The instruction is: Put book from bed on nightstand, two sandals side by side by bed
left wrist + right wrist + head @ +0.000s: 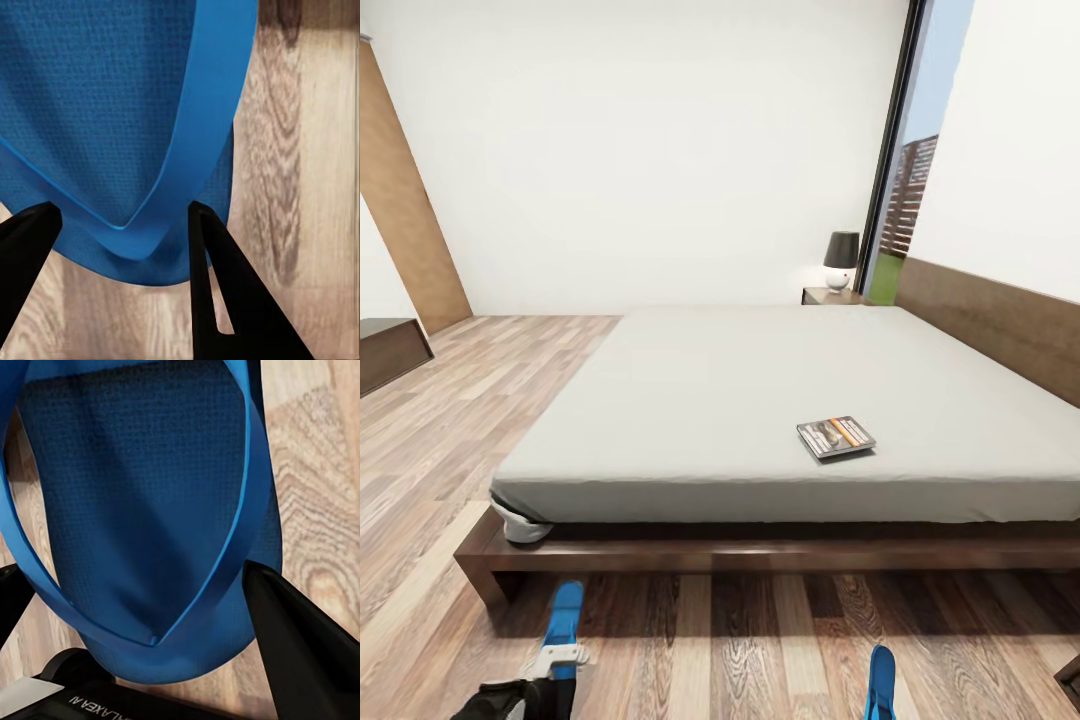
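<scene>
The left gripper (120,225), seen from its wrist camera, has two black fingers (225,285) spread apart and pointing down. The right gripper (131,607) likewise shows dark fingers (300,645) held apart, with its black wrist housing at the near edge. In the head view, the left arm's (510,695) black and white end sits low at the bottom left.

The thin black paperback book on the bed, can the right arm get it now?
Probably not yet: the right pincer straddles a bright-blue flip-flop sandal, and the book lies up on the grey mattress.

Head faces bed (760,400); wrists close (floorward) over sandals (112,112).
</scene>
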You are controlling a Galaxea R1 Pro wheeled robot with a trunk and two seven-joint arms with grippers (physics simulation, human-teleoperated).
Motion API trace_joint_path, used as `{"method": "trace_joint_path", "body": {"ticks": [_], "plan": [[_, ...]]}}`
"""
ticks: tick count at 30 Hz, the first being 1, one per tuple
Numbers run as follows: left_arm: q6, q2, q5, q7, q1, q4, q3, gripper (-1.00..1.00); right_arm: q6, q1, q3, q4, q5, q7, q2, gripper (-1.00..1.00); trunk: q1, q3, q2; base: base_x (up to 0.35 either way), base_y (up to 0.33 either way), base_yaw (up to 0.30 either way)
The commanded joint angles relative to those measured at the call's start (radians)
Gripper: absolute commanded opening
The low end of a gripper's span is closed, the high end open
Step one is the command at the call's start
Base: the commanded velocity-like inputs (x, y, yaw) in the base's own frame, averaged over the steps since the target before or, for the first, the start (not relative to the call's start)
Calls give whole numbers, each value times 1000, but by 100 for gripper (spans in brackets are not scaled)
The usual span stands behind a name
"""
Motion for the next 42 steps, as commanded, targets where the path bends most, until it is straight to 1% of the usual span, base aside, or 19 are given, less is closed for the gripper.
{"method": "trace_joint_path", "body": {"ticks": [1, 8, 12, 15, 17, 19, 20, 22, 26, 27, 30, 32, 34, 35, 36, 37, 38, 39, 42], "plan": [[24, 2, 3, 0, -12, -4, -5, -100, 11, 0, -8, 0, 0, 2, 0, -100, 0, -1, 0, 0, 0, 0], [54, 3, 1, 1, -35, -6, -4, -100, 11, 0, -9, 0, 0, 2, 0, -100, 0, -1, 0, 0, 0, 0], [50, 28, 3, -2, -36, -1, -5, -100, 11, 0, -9, 0, 0, 2, 0, -100, 11, -10, -21, 0, 0, 0], [33, 11, 4, -1, -34, 1, -10, -100, 12, -1, -11, -8, 0, 0, 0, -100, 23, -20, -42, 0, 0, 0], [30, 7, 6, -2, -34, 1, -9, -100, 30, -1, -17, -54, -4, 6, -19, -100, 31, -26, -56, 0, 0, 0], [30, 6, 7, -2, -34, 1, -10, -100, 57, -3, -18, -107, -2, 6, -26, -100, 38, -32, -70, 0, 0, 0], [29, 5, 8, -2, -34, 1, -10, -100, 79, -3, -19, -131, -2, 6, -28, -100, 42, -36, -77, 0, 0, 0], [29, 1, 8, -1, -34, 1, -11, -100, 171, -4, -19, -185, -1, 8, -30, -100, 50, -42, -91, 0, 0, 0], [29, -6, 9, 0, -33, 1, -11, -100, 443, -5, -20, -387, -10, 18, -38, -100, 65, -54, -119, 0, 0, 0], [29, -8, 9, -1, -33, 1, -11, -100, 488, -5, -21, -419, -13, 19, -43, -100, 69, -57, -126, 0, 0, 0], [29, -10, 9, -1, -33, 2, -9, -100, 559, -5, -22, -464, -38, 20, -55, -100, 80, -67, -147, 0, 0, 0], [29, -11, 10, -2, -33, 2, 8, -100, 579, -5, -23, -478, -91, 20, -60, -100, 88, -73, -161, 0, 0, 0], [28, -11, 10, -2, -33, 1, 30, -100, 583, -5, -23, -481, -116, 31, -79, -100, 96, -79, -175, 0, 0, 0], [28, -11, 10, -2, -33, 1, 40, -100, 584, -5, -22, -481, -124, 53, -99, -100, 100, -83, -182, 0, 0, 0], [28, -11, 10, -2, -33, 1, 48, -100, 585, -5, -21, -481, -130, 120, -131, -100, 100, -86, -183, 0, 0, 0], [28, -12, 10, -3, -33, 1, 52, -100, 586, -5, -21, -478, -131, 223, -153, -100, 100, -90, -183, 0, 0, 0], [28, -12, 10, -3, -33, 1, 55, -100, 586, -5, -21, -474, -128, 325, -164, -100, 101, -94, -183, 0, 0, 0], [28, -12, 10, -3, -33, 1, 55, -100, 585, -5, -21, -473, -127, 372, -168, -100, 101, -98, -183, 0, 0, 0], [28, -13, 10, -3, -33, 1, 56, -100, 586, -5, -20, -470, -124, 442, -174, -100, 103, -110, -184, 0, 0, 0]]}}
